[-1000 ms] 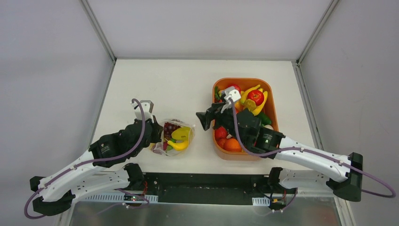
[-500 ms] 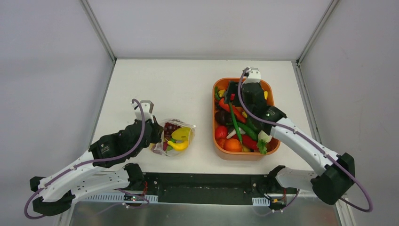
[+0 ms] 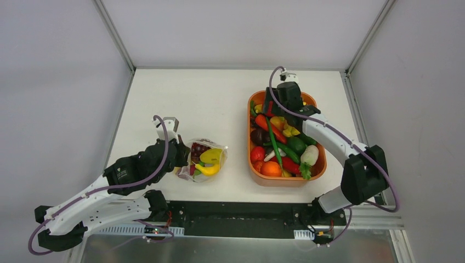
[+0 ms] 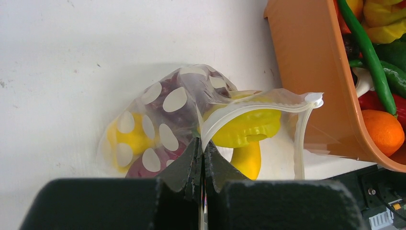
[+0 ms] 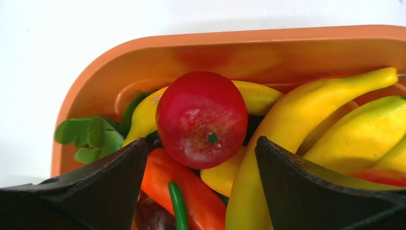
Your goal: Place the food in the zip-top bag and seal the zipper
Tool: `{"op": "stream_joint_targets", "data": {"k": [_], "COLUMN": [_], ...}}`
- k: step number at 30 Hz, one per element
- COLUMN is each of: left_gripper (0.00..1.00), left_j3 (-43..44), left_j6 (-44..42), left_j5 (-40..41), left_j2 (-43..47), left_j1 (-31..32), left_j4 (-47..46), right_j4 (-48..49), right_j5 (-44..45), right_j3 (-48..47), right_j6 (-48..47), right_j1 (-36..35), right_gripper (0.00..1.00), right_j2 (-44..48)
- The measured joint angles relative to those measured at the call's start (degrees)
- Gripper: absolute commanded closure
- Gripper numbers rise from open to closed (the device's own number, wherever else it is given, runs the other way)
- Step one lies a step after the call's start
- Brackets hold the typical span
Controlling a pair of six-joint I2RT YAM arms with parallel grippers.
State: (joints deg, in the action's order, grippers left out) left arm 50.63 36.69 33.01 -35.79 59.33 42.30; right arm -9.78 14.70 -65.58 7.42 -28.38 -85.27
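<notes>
Pinching the zipper (image 4: 268, 106) of the dotted zip-top bag (image 4: 167, 103), our left gripper (image 4: 202, 143) is clamped together beside the orange tray (image 4: 306, 62); our right gripper (image 5: 201, 140) stands wide apart, straddling a red apple (image 5: 202, 119) inside it.

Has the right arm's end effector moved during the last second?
Yes. The right end effector went from the gap beside the orange tray's left wall to its far end, now open over a red apple.
</notes>
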Motion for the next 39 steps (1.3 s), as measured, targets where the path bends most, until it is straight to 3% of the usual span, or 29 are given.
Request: {"op": "stream_joint_targets", "data": {"k": [8,18,23,39], "left_gripper": [0.98,0.98,0.98,0.98], "left_j3": [0.0,0.0,0.0,0.0], "left_j6": [0.0,0.0,0.0,0.0], "left_j5": [-0.02,-0.02,-0.02,0.0], "left_j2": [0.44,0.44,0.44,-0.85], "left_j1": [0.0,0.0,0.0,0.0], "left_j4": [0.04,0.02,0.02,-0.02], "right_j4": [0.74,0.72,0.83,7.61], "right_j5": [-0.02,-0.74,-2.34,-12.68], "right_j3": [-0.66,-3.32,-3.19,9.46], "right_j6": [-1.09,-3.34,-2.97,4.76], "right_j1": [0.15,0.17,0.31,0.33], "right_gripper": [0.14,0.5,0.51,0.52], "right_j2": [-3.76,-6.97,-6.43,19.91]}}
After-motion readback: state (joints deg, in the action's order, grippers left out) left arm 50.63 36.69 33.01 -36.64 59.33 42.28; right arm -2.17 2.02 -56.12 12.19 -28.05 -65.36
